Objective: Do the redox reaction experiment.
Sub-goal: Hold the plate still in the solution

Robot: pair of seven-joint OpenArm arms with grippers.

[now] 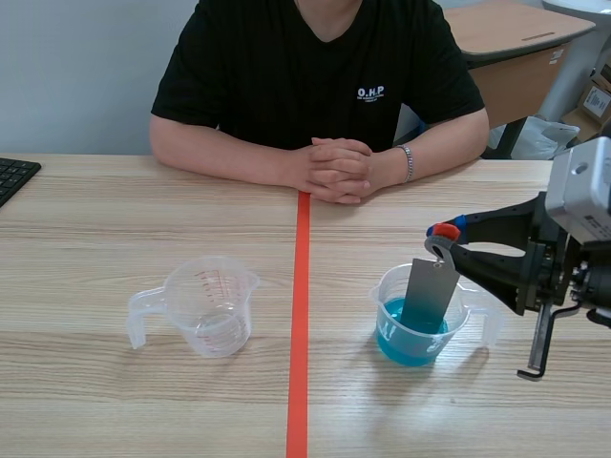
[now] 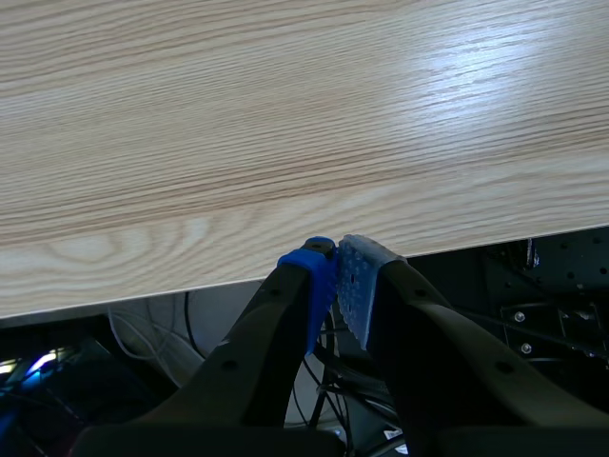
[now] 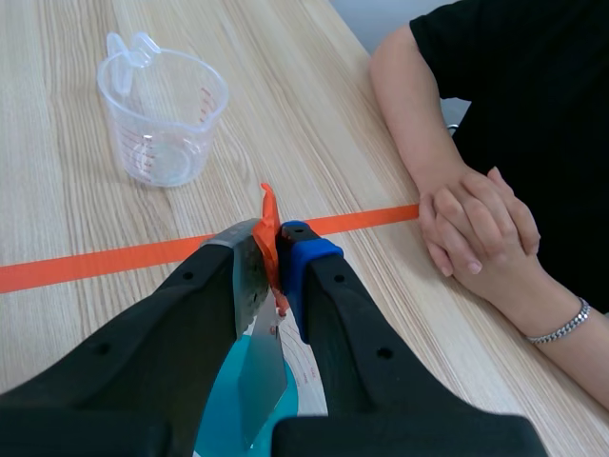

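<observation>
While the wide desk [image 1: 95,401] carries it all, the right pincer [image 1: 442,240] squeezes tight on a grey metal plate [image 1: 430,296]. The left pincer [image 2: 335,265] is pressed together on nothing, by the desk's edge. An empty cup [image 1: 210,305] stands left of the red line [image 1: 299,334]. The blue-water cup [image 1: 384,291] stands right of it, with the plate's low end dipped in.

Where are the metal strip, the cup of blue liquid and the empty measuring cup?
metal strip [image 1: 430,294], scene view, middle of its flat face.
cup of blue liquid [image 1: 410,351], scene view, lower front wall.
empty measuring cup [image 1: 212,307], scene view, front wall.
</observation>
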